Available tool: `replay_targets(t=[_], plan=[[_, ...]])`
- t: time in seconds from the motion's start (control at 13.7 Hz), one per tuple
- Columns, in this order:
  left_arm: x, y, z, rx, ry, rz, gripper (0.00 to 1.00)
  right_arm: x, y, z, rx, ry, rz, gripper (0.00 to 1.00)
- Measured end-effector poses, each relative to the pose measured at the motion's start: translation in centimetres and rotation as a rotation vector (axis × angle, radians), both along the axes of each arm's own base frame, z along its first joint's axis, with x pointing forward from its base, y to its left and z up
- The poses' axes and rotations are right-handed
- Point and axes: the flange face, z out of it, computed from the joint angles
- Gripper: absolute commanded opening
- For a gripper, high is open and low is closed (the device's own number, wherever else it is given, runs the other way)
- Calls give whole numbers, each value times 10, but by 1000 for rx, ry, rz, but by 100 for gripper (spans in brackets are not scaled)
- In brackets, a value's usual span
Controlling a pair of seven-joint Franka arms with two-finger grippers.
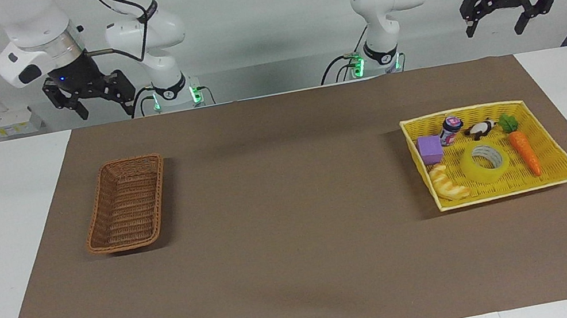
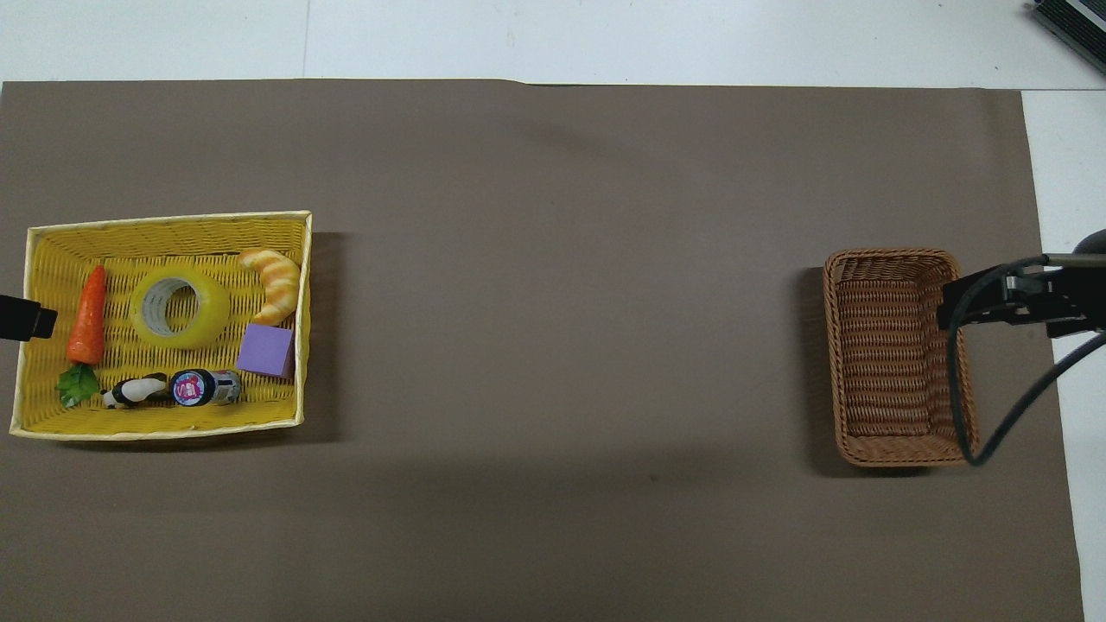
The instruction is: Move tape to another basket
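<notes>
The tape (image 1: 477, 171), a yellow translucent ring with a grey-white core, lies flat in the yellow tray (image 1: 511, 193) at the left arm's end of the table; it also shows in the overhead view (image 2: 212, 311). The brown wicker basket (image 1: 125, 204) stands empty at the right arm's end; it also shows in the overhead view (image 2: 890, 354). My left gripper (image 1: 498, 22) is open and empty, raised high near the yellow tray. My right gripper (image 1: 105, 106) is open and empty, raised high near the brown basket, and in the overhead view (image 2: 1002, 298) it covers that basket's edge.
In the yellow tray (image 2: 164, 226) beside the tape lie a toy carrot (image 2: 87, 315), a croissant (image 2: 275, 281), a purple block (image 2: 266, 350), a small bottle (image 2: 205, 387) and a black-and-white toy animal (image 2: 134, 391). A brown mat (image 1: 292, 210) covers the table between tray and basket.
</notes>
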Motion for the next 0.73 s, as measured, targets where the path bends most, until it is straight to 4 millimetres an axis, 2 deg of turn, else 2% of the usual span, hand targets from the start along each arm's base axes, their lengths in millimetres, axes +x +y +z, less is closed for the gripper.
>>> replay_targets(t=[0.22,0.73], plan=[[0,0,0,0,0,0,100,1,2,2,56,-5,-8,100],[-1,2,-1,0,8,4,100,1,-2,3,62,-7,-16,100]])
